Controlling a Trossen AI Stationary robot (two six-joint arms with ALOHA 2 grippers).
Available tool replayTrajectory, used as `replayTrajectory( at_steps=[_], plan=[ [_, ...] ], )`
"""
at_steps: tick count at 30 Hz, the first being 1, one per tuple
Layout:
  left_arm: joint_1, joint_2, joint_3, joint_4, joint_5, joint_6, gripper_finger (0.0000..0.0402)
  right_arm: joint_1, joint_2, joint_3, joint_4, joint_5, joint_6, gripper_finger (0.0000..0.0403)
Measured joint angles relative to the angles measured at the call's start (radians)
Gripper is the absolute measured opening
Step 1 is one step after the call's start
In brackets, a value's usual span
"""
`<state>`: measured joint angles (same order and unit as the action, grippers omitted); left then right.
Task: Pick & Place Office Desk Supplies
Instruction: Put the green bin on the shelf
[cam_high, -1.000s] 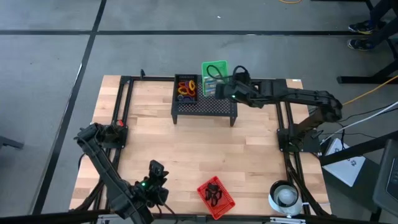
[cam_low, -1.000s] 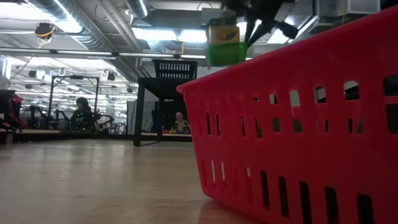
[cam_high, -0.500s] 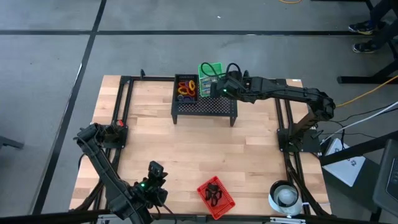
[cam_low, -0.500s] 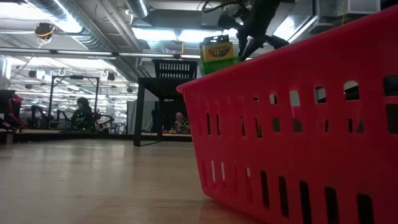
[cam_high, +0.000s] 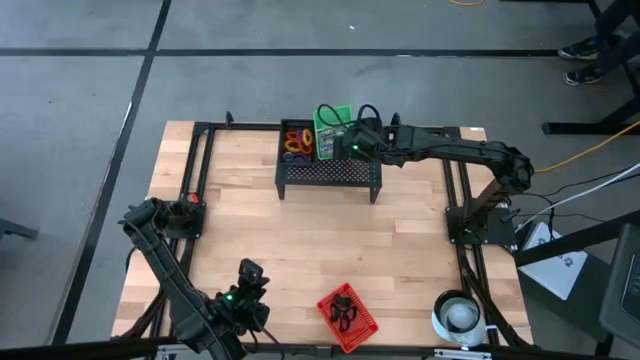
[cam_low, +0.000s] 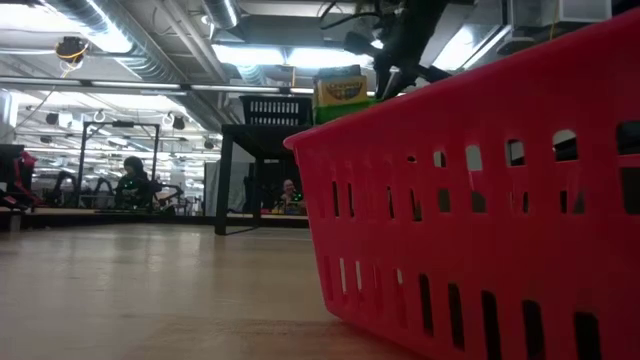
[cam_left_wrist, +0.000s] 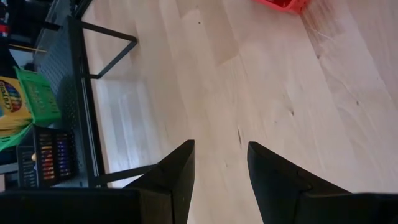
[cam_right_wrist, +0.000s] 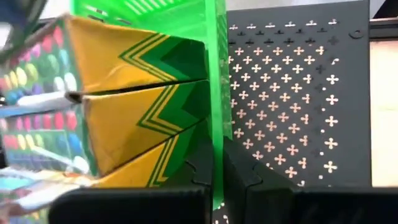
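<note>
A green basket (cam_high: 335, 122) with yellow-and-green crayon boxes (cam_right_wrist: 137, 93) standing in it hangs over the far middle part of the black mesh stand (cam_high: 328, 172). My right gripper (cam_high: 353, 143) is shut on the basket. In the low view a crayon box (cam_low: 340, 88) shows above the red basket's rim. Beside it on the stand sits a black tray of orange, purple and yellow rings (cam_high: 298, 142). A red basket (cam_high: 347, 315) with black clips rests on the table near the front edge. My left gripper (cam_left_wrist: 221, 174) hovers open over the table's near left part. My right gripper pinches the green basket's side wall (cam_right_wrist: 217, 134) near its rim, one finger on the side with the crayon boxes and one outside. The fingers (cam_right_wrist: 239, 171) come slanting down from the table's right. The basket stays upright; whether its bottom touches the stand I cannot tell.
A white round roll (cam_high: 458, 315) sits at the near right corner. A black frame (cam_high: 200, 160) runs along the table's left, far and right sides. Bare wood lies between the stand and the red basket. A person (cam_low: 132, 180) sits far behind the table.
My right gripper has carried the green basket toward the table's left and a little down, from over the stand's far right part to over its far middle part, beside the ring tray. The basket has stayed upright in the shut fingers.
</note>
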<state>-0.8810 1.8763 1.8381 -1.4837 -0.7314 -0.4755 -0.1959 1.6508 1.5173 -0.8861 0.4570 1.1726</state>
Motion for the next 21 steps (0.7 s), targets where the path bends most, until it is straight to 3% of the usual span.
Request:
replayTrajectory(
  at_steps=[21],
  plan=[
    [0.02, 0.0, 0.0, 0.003, 0.025, 0.016, 0.0143, -0.003, 0.032, 0.001, 0.004, -0.08, 0.009, 0.0009]
  ],
)
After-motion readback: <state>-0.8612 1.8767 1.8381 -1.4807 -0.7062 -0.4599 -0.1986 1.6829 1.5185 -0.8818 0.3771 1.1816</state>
